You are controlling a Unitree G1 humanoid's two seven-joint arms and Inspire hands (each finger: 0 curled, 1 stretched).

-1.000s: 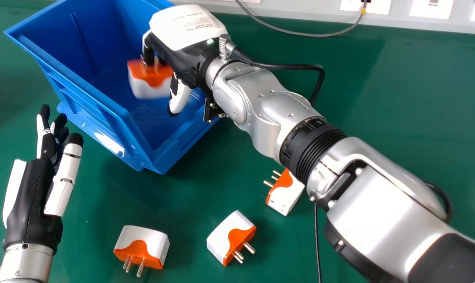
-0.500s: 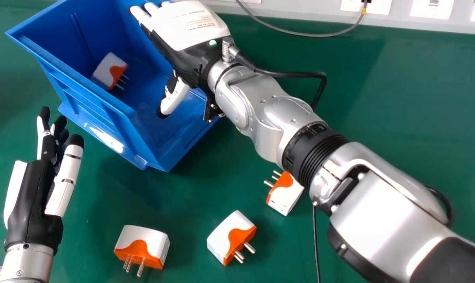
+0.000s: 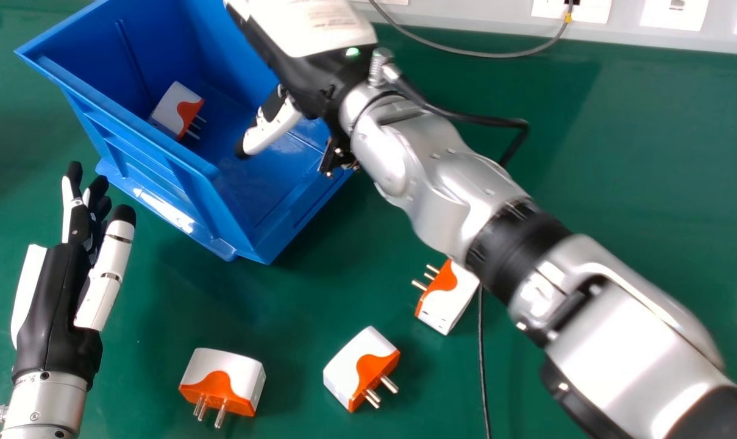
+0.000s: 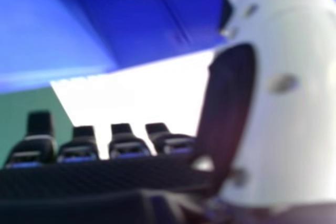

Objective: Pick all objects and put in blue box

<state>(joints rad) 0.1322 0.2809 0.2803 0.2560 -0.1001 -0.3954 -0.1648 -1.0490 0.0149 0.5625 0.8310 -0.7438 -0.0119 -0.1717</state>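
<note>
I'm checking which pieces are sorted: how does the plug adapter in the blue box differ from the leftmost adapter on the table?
The boxed adapter lies inside the blue box; the leftmost adapter lies on the green table. In the head view, the boxed adapter's prongs point rightward, the leftmost adapter's mostly toward the bottom edge. Both are white and orange with metal prongs.

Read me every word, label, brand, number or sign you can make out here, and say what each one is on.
Right hand, white back: faint lines of print, too blurred to read.
Orange-and-white plugs, on the table and in the box: no text that I can make out.
Blue box: none that I can make out.
So there is nothing I can quote.
</note>
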